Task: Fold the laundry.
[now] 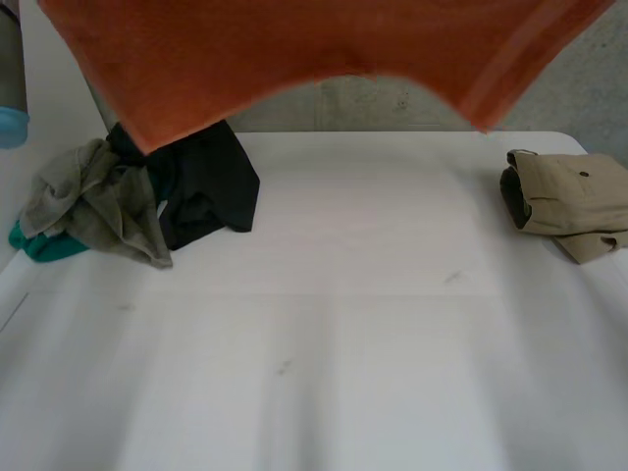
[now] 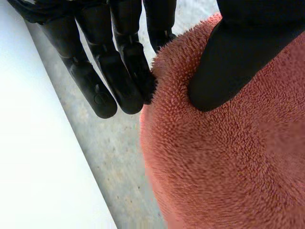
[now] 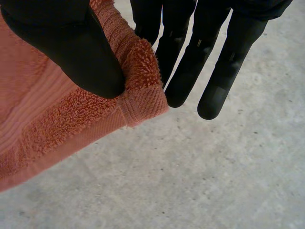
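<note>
Left hand (image 2: pixel 233 57) and right hand (image 3: pixel 76 52) pinch the orange towel's (image 1: pixel 294 49) upper edge, thumbs against fingers, hanging it above the bench (image 1: pixel 343 324); lowering both level should lay it flat.

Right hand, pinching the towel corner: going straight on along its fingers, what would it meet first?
Probably the concrete wall; nothing else shows past the right hand's fingers, which pinch the towel's corner. Depth is unclear.

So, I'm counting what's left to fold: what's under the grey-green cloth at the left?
A teal cloth peeks out beneath the grey-green cloth; a black garment runs behind it. Anything else it covers is hidden.
</note>
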Controlling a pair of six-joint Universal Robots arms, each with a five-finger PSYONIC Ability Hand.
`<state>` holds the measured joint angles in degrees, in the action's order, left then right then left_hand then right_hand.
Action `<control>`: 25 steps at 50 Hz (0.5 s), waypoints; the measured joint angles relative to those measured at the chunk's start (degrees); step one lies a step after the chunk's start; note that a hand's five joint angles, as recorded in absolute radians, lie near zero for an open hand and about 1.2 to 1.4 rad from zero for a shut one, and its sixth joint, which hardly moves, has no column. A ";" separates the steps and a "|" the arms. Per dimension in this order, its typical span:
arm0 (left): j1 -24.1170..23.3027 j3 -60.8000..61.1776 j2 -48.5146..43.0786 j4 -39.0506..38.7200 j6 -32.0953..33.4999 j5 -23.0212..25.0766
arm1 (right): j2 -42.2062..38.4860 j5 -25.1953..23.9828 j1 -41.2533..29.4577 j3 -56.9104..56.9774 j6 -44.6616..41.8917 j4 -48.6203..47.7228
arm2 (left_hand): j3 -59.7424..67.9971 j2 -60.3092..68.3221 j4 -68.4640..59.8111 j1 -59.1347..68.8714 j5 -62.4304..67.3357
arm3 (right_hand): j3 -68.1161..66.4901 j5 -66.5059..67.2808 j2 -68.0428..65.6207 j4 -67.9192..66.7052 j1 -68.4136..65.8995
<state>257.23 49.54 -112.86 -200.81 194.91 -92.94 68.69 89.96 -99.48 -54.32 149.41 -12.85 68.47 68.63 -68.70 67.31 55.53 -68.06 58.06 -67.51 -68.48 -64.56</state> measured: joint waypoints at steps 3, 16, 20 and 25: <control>0.49 3.32 -0.08 -0.10 -0.25 -0.21 | 0.10 -0.35 -0.10 -1.09 -0.42 -0.33 | 0.00 0.00 0.00 0.00 -0.02 | 0.00 0.00 0.00 0.00 0.00; 2.07 24.67 -3.43 0.29 0.11 4.22 | -5.91 -3.02 -0.10 -16.28 -3.55 2.12 | 0.01 0.00 -0.11 0.00 0.02 | 0.00 0.00 0.00 -0.01 0.00; 2.88 33.25 -4.09 0.03 2.02 8.06 | -8.19 -3.48 0.57 -21.59 -4.62 4.61 | 0.01 0.00 -0.16 0.00 0.02 | 0.00 0.00 0.00 -0.01 0.00; 4.66 43.23 -1.10 1.65 7.15 11.87 | -6.68 -4.35 2.19 -29.40 -8.20 8.11 | 0.01 0.00 -0.17 0.00 0.03 | 0.00 0.00 0.00 -0.01 0.00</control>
<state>261.88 92.78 -113.96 -199.16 202.05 -81.07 62.01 85.61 -97.29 -83.73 141.21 -4.74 68.48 68.63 -68.87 67.31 55.56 -68.06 58.06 -67.51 -68.49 -64.56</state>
